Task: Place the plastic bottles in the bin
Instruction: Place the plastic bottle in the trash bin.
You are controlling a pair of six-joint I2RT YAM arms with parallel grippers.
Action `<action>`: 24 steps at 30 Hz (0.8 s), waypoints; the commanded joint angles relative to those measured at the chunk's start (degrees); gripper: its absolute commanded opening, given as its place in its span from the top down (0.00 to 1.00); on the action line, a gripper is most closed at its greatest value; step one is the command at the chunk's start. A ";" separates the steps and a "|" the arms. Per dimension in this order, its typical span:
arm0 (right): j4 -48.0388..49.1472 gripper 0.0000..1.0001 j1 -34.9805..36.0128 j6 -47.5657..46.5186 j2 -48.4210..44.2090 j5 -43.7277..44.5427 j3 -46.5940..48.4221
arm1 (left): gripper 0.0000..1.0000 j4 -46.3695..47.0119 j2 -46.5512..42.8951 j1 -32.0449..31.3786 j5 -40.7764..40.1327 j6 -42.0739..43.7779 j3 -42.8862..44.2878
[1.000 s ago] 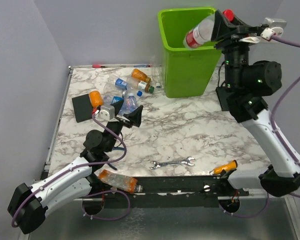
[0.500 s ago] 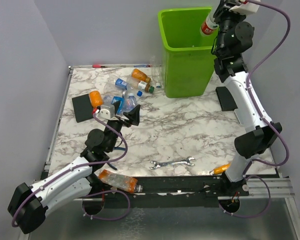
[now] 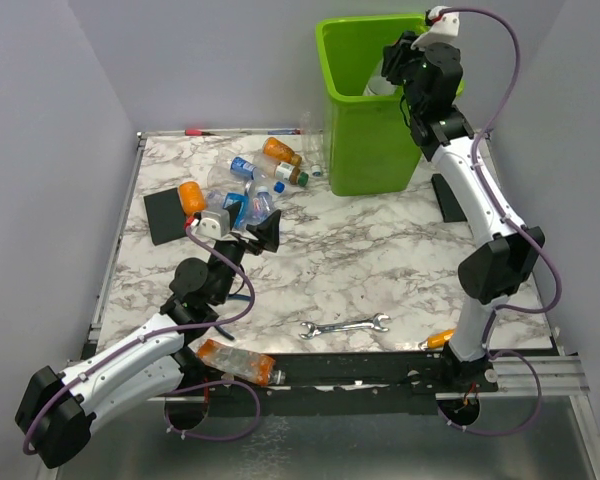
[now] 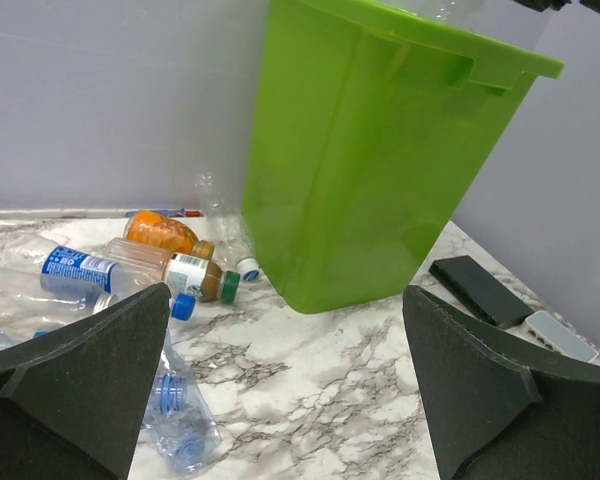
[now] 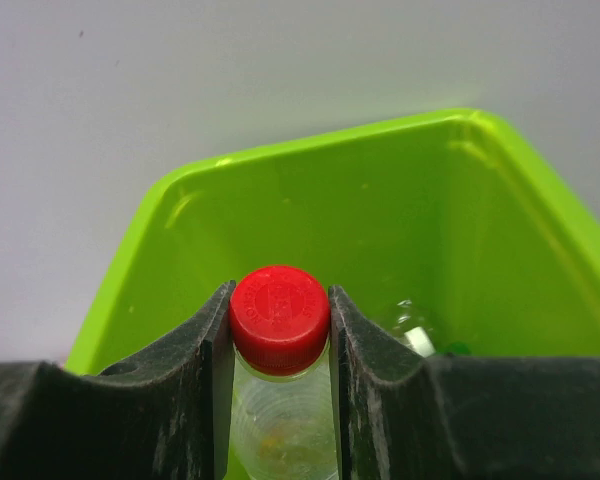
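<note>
The lime-green bin (image 3: 372,140) stands at the back of the table. My right gripper (image 3: 398,68) hangs over its opening, shut on the red cap (image 5: 280,318) of a clear bottle (image 5: 280,425) that points down into the bin (image 5: 400,210). Another clear bottle (image 5: 412,332) lies inside. Several plastic bottles (image 3: 258,178) lie in a heap left of the bin, among them an orange one (image 4: 160,230) and a brown one with a green cap (image 4: 188,276). My left gripper (image 3: 264,232) is open just in front of the heap, nothing between its fingers (image 4: 285,300).
An orange bottle (image 3: 235,361) lies at the near edge by the left arm. A silver wrench (image 3: 345,326) and an orange-handled screwdriver (image 3: 450,336) lie near the front. A black pad (image 3: 165,215) sits at the left, a black block (image 3: 450,197) right of the bin.
My right arm has swung left from the bin's right rim to above its opening, carrying the red-capped bottle. The left arm has not moved.
</note>
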 commanded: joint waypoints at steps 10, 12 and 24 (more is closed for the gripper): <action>-23.96 0.84 0.26 4.15 4.53 -3.59 5.70 | 0.01 -0.33 0.71 -0.19 2.91 -0.65 1.15; -23.64 0.70 0.26 4.20 3.35 -2.86 4.17 | 0.01 -0.33 1.05 -0.22 2.95 -0.71 1.19; -23.95 0.30 0.26 7.39 -0.66 -4.13 15.23 | 0.01 -0.51 1.58 -0.21 1.72 -0.30 1.10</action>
